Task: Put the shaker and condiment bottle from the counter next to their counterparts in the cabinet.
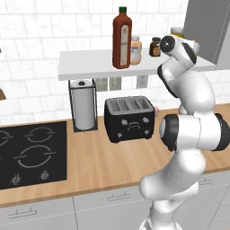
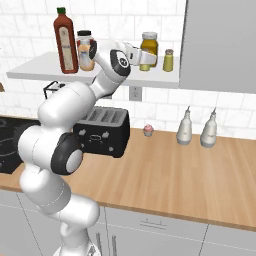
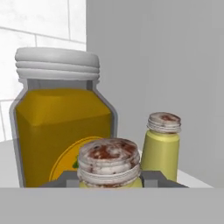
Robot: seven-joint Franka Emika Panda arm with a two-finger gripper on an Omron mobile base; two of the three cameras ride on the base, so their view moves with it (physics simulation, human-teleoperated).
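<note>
Nearest the hand camera, the pincer (image 3: pixel 110 181) is pinching the shaker (image 3: pixel 109 162); its speckled grey cap stands upright between the two dark tips, so the shaker can be set down on its base without tipping. Just beyond it to the right stands its twin shaker (image 3: pixel 162 144), and behind on the left the big amber jar (image 3: pixel 61 122) with a pale screw lid. The held shaker appears to be low over the shelf board (image 2: pixel 45 67), close to both, which fits the aim of leaving it beside its match.

From the base cameras, the tabletop (image 1: pixel 99 166) below carries the toaster (image 1: pixel 128 119), a paper-towel holder (image 1: pixel 83 110), the black stovetop (image 1: pixel 31 152), two white nozzle bottles (image 2: pixel 184 127) and a small cupcake (image 2: pixel 148 130). Farther up, the arm reaches to the right end of the shelf, where the grey panel (image 2: pixel 220 45) closes that side. The condiment bottle (image 1: pixel 121 38) already stands on the shelf to the left, beside a peach jar (image 1: pixel 135 50) and a dark jar (image 1: pixel 155 46).

Room is tight: jar on the left, twin and panel on the right. I judge a straight pull-back toward the near edge is the safest way out.
</note>
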